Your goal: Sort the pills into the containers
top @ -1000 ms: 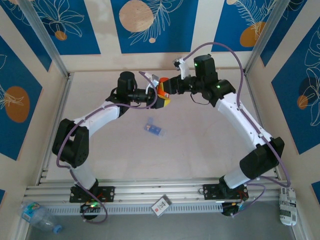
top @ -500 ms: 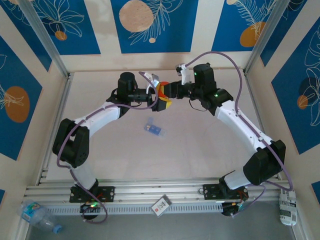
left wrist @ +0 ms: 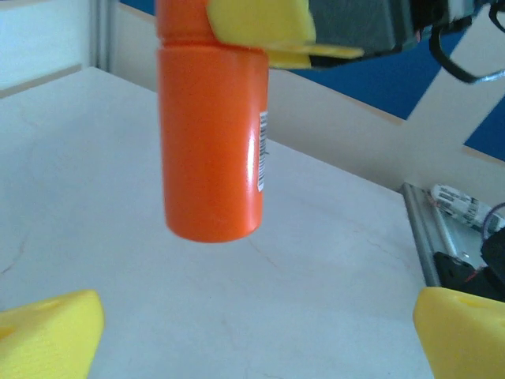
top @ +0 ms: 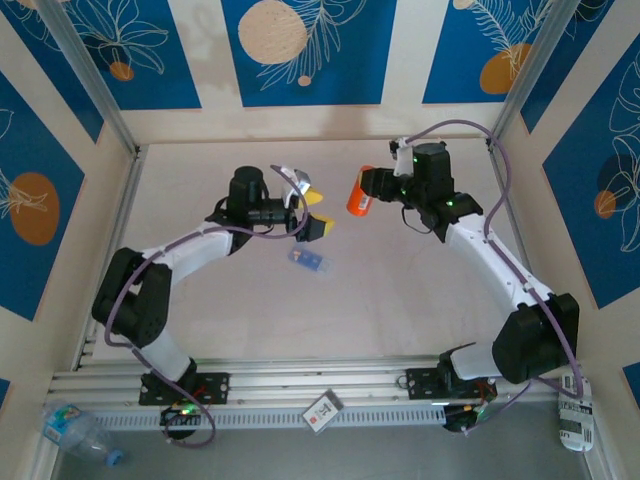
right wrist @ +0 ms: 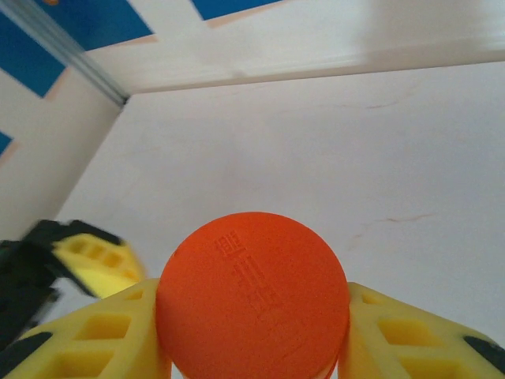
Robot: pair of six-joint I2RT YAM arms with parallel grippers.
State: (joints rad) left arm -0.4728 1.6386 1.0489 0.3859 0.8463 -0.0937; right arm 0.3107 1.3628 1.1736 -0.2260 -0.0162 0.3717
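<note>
Two arms reach over the pale table (top: 400,300) in the top view. On the left, the left gripper (top: 320,212) hovers with its yellow jaws spread wide and nothing between them. In its wrist camera the two fingertips (left wrist: 49,335) sit at the lower corners, with bare tabletop in the gap.

At about 6 o'clock from that gripper, close by, the blue compartment box (top: 308,259) lies flat on the table, slightly askew. Neither gripper touches it.

At about 2 o'clock from the left gripper, near it but apart, the orange bottle (top: 357,196) is lifted off the table and tilted. The right gripper (top: 368,186) pinches it. The left wrist camera shows yellow fingers (left wrist: 260,20) clamped at the bottle's upper end while its body hangs free. The right wrist camera shows the bottle's round orange end, with embossed lettering, pressed between both yellow pads (right wrist: 87,339).
</note>
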